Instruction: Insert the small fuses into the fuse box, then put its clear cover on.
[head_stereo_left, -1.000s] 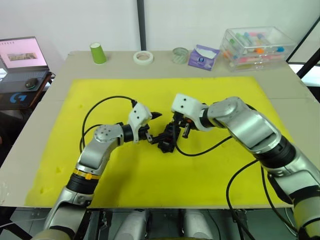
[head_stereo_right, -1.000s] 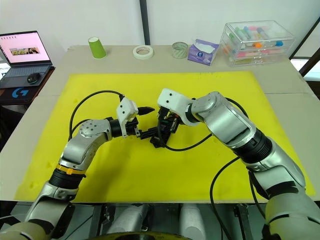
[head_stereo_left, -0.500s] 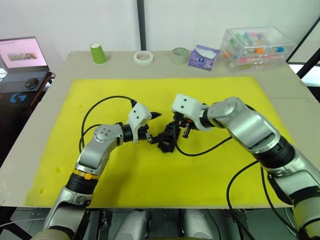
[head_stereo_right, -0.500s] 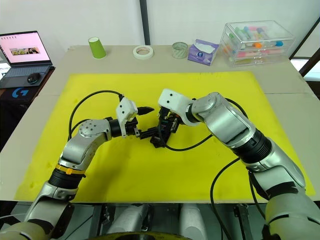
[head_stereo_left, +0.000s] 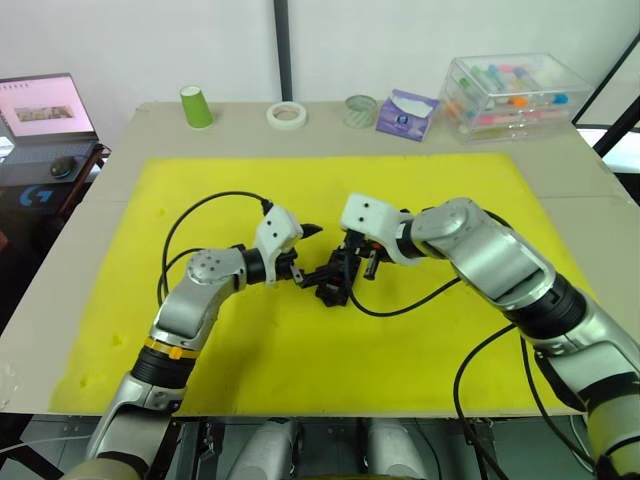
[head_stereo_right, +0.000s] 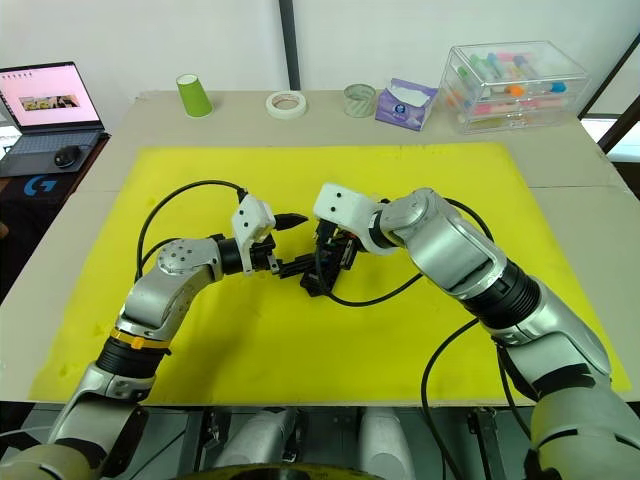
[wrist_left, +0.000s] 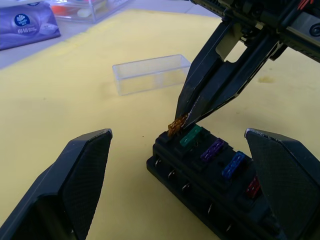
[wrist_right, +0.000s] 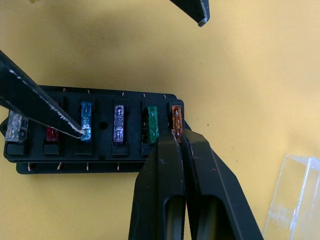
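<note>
The black fuse box (wrist_right: 100, 152) lies mid-mat, holding grey, red, blue, purple and green fuses (wrist_right: 152, 125) in one row. An orange fuse (wrist_right: 176, 115) stands in the end slot, slightly raised. My right gripper (wrist_right: 178, 134) is shut on it from above. My left gripper (head_stereo_left: 312, 253) is open beside the box, one fingertip (wrist_right: 75, 131) resting next to the blue fuse (wrist_right: 86, 120). The clear cover (wrist_left: 150, 74) lies on the mat a short way beyond the box.
The yellow mat (head_stereo_left: 470, 190) covers most of the table. Along the back edge stand a green cup (head_stereo_left: 196, 105), tape rolls (head_stereo_left: 286, 114), a tissue pack (head_stereo_left: 405, 113) and a clear bin of coloured tubes (head_stereo_left: 515, 92). A laptop (head_stereo_left: 45, 110) sits far left. Black cables loop near both wrists.
My right wrist has dipped slightly over the fuse box. The left arm and the box stay where they were.
</note>
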